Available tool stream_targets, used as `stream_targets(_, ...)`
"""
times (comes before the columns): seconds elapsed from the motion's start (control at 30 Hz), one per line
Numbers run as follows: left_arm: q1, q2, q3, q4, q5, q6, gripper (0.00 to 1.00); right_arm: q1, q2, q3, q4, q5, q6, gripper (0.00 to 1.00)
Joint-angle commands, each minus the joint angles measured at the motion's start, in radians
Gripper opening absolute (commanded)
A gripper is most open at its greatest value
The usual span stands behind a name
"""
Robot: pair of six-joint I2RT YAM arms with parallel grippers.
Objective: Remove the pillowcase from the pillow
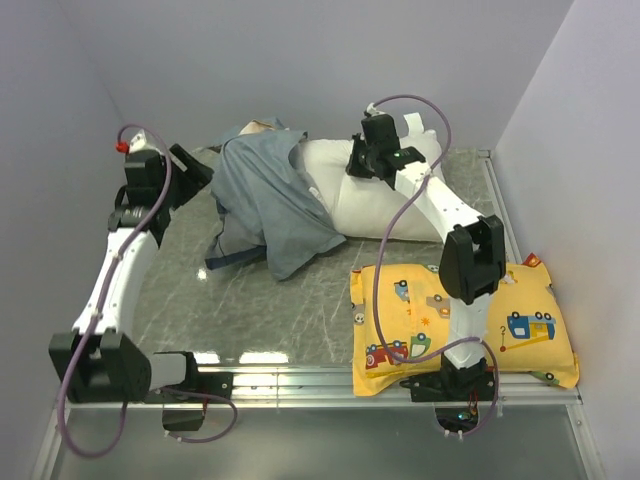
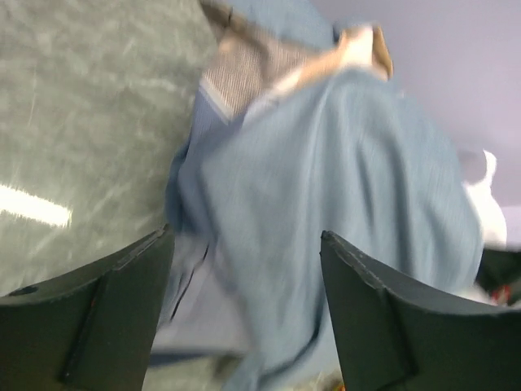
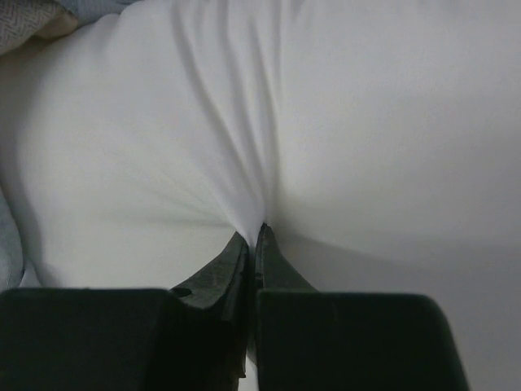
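The right claw (image 3: 257, 236) is pinched shut on a thin fold of the white pillow (image 3: 342, 114). The left claw (image 2: 246, 236) hangs spread and empty, with the blue-grey pillowcase (image 2: 350, 195) bunched just ahead of it over the pillow's far end. So slight a pinch could slip if the pillowcase is tugged, and the pillow would drag along. The right arm reaches forward, elbow raised, over the yellow vehicle-print pillow (image 1: 460, 315), and the left arm stretches forward, angled inward.

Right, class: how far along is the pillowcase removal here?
Done: most of the pillow looks bare. In hand: the right pincer pinches the pillow; the left pincer is open by the pillowcase. To do: the pillowcase, bunched over one end, needs pulling clear.
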Motion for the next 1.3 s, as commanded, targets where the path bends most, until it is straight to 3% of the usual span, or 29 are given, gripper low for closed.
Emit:
stream_targets(0.0,-0.019,-0.102,-0.125,-0.060,-0.060,0.006,0.77,-0.044,0.069,0.095,-0.056,0.041,0.019,0.00)
stream_targets(0.23,-0.019,-0.239,-0.440,0.015,-0.080,-0.112,0.68,-0.055,0.104,0.169,-0.077,0.015,0.016,0.00)
stream_targets(0.47,-0.019,-0.270,-0.604,0.153,-0.028,-0.197,0.73,-0.057,0.115,0.192,-0.094,0.014,-0.003,0.00)
stream_targets(0.67,-0.019,-0.215,-0.684,0.311,-0.019,-0.263,0.69,-0.058,0.112,0.186,-0.090,0.006,-0.004,0.00)
stream_targets(0.77,-0.019,-0.180,-0.718,0.447,-0.027,-0.305,0.54,-0.057,0.108,0.181,-0.091,0.008,-0.006,0.00)
stream_targets(0.8,-0.021,-0.172,-0.724,0.492,-0.031,-0.315,0.40,-0.058,0.105,0.180,-0.091,0.009,-0.009,0.00)
stream_targets(0.93,-0.019,-0.181,-0.710,0.462,-0.108,-0.341,0.01,-0.064,0.092,0.158,-0.085,0.023,-0.018,0.00)
stream_targets(1.1,0.023,-0.274,-0.608,0.206,-0.358,-0.313,0.01,-0.106,0.069,0.115,-0.070,0.015,-0.012,0.00)
stream_targets(1.27,0.316,-0.304,-0.523,0.077,-0.304,-0.280,0.01,-0.208,0.049,0.088,-0.082,0.014,0.013,0.00)
